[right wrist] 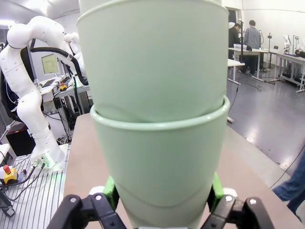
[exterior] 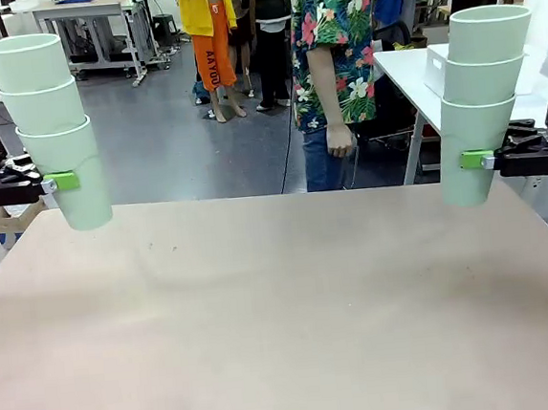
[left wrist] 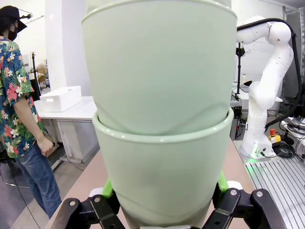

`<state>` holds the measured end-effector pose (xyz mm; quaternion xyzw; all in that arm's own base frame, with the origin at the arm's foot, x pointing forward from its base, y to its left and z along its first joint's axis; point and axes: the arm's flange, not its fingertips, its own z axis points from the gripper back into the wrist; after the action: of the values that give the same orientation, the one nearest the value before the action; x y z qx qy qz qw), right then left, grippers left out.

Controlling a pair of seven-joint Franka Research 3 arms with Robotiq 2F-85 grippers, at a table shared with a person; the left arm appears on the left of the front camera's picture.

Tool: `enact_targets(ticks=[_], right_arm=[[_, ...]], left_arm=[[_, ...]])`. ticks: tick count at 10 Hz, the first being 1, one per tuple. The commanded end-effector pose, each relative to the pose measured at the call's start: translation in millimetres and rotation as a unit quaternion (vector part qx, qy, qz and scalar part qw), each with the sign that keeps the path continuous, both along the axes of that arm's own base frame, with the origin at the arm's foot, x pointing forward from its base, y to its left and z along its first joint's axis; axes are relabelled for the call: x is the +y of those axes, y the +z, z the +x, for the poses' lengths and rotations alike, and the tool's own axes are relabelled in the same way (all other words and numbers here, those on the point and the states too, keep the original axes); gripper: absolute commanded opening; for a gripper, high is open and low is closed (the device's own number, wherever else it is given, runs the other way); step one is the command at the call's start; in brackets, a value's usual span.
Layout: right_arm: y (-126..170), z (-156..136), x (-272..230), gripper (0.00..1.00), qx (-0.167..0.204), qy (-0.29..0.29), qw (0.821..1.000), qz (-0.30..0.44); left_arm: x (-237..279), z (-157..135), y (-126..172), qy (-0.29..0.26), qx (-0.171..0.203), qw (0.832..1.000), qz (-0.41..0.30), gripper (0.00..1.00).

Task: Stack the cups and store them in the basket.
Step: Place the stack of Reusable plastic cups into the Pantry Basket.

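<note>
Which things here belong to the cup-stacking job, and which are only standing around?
For the job: left cup stack, in the left tool; right cup stack, in the right tool; basket, on a side table.
Not for the job: person standing at the far side; benches farther off.

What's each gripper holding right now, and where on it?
Left gripper: a stack of three cups, clamped across the bottom cup at its side wall. Right gripper: another three-cup stack, same hold.
</note>
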<state>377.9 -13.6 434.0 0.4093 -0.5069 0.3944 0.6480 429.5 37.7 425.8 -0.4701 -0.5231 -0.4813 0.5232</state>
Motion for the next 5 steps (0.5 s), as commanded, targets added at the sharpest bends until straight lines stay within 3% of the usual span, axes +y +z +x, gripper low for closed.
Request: enact_targets(ticks=[1,5], right_arm=[[2.5,0.2,-0.1,0.87,-0.003,-0.002,1.000,0.000],[2.5,0.2,-0.1,0.87,-0.003,-0.002,1.000,0.000]], left_arm=[[-0.9,-1.5,3.9,-0.002,-0.005,1.000,-0.001,0.87],[-0.9,-1.5,3.9,-0.002,-0.005,1.000,-0.001,0.87]])
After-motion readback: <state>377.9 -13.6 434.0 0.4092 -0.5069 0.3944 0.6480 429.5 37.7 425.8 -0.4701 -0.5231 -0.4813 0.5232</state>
